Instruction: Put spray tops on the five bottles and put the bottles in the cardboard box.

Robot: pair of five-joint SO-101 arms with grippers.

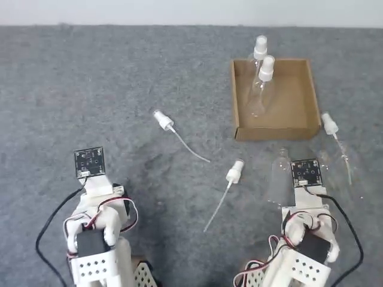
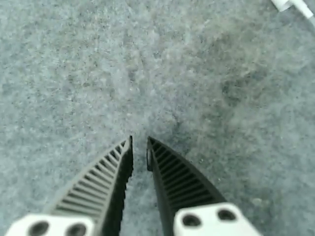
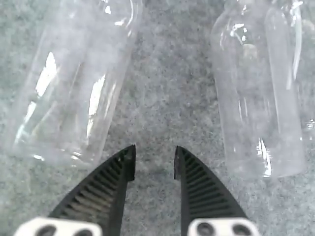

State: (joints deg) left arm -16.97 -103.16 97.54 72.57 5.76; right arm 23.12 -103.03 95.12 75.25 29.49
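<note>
Saw two capped bottles (image 1: 258,95) standing in the cardboard box (image 1: 276,133). Found two uncapped bottles (image 3: 74,83) flat on the grey carpet (image 1: 90,78), one on either side of the right gripper (image 3: 154,157), its jaws slightly parted and empty. Counted three loose spray tops (image 1: 163,119) nearby. Noted the left gripper (image 2: 140,147) almost pressed together, holding nothing.

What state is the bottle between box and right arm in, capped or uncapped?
Uncapped: the bottle lies with a bare neck, a loose spray top beside it.
</note>
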